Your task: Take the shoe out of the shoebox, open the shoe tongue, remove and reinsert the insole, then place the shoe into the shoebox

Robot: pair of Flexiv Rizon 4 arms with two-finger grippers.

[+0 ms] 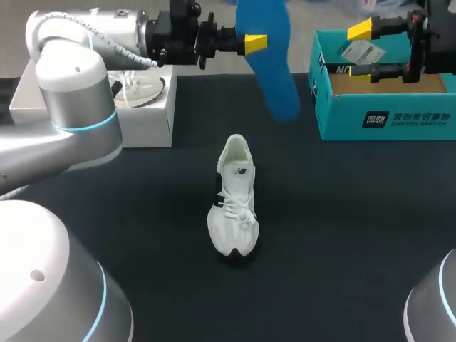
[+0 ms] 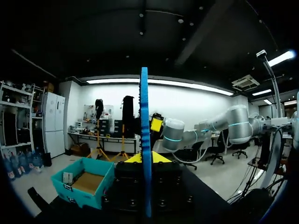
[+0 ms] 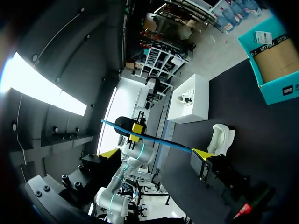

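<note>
The white shoe (image 1: 234,196) stands upright on the black table, mid-view, toe toward me. My left gripper (image 1: 255,43) is raised at the back, shut on the blue insole (image 1: 272,68), which hangs down from it. In the left wrist view the insole (image 2: 145,140) runs edge-on between the yellow tips of that gripper (image 2: 145,161). My right gripper (image 1: 358,50) is open and holds nothing above the teal shoebox (image 1: 385,117). Its own view has the right gripper (image 3: 156,153) spread wide, with the insole (image 3: 154,140), shoe (image 3: 220,137) and shoebox (image 3: 275,91) ahead.
A white box (image 1: 146,114) stands at the back left with another white shoe (image 1: 139,89) inside. The teal shoebox (image 2: 70,191) is open, showing a brown floor and a tag (image 1: 358,51) inside. Black tabletop surrounds the shoe.
</note>
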